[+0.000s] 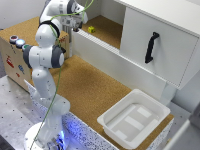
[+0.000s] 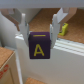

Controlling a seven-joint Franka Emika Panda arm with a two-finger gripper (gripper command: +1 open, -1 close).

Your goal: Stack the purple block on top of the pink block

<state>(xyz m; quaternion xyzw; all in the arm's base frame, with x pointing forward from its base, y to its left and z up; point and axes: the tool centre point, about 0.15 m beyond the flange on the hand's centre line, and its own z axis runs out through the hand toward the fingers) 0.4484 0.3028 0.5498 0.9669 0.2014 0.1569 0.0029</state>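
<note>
Wrist view | gripper (image 2: pixel 39 31) clamped purple block (image 2: pixel 40 46), lifted | pink block unseen | stacking remained undone

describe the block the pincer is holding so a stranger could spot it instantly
Find the white cabinet along the back, then the robot's pincer above its cork shelf. Between the fingers sits the purple block, dark with a yellow letter A, unlike the small yellow block beyond it.
</note>
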